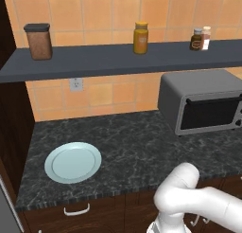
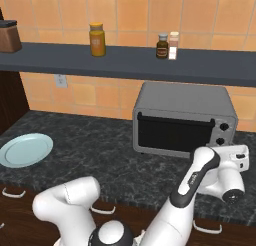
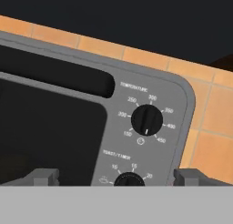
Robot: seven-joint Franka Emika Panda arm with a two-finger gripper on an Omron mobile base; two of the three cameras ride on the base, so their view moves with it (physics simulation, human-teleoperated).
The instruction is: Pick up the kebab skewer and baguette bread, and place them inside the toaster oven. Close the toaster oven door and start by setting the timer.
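The grey toaster oven (image 2: 185, 107) stands on the dark counter against the tiled wall, also seen at the right in the left base view (image 1: 203, 92). Its door (image 2: 172, 134) of dark glass is shut, with the bar handle (image 2: 175, 120) along its top. My gripper (image 3: 117, 177) is open, with its jaws wide apart, and faces the oven's right control panel from close up. Straight ahead sits the temperature knob (image 3: 146, 119); the timer knob (image 3: 129, 178) lies between my fingertips, without contact. The kebab skewer and the baguette bread are out of view.
A pale blue plate (image 1: 73, 162) lies bare on the left of the counter (image 1: 137, 142). The dark shelf (image 1: 118, 59) above carries a brown canister (image 1: 38, 41), a yellow jar (image 1: 140, 38) and small spice bottles (image 1: 201, 39). A wall outlet (image 1: 75, 84) sits below the shelf.
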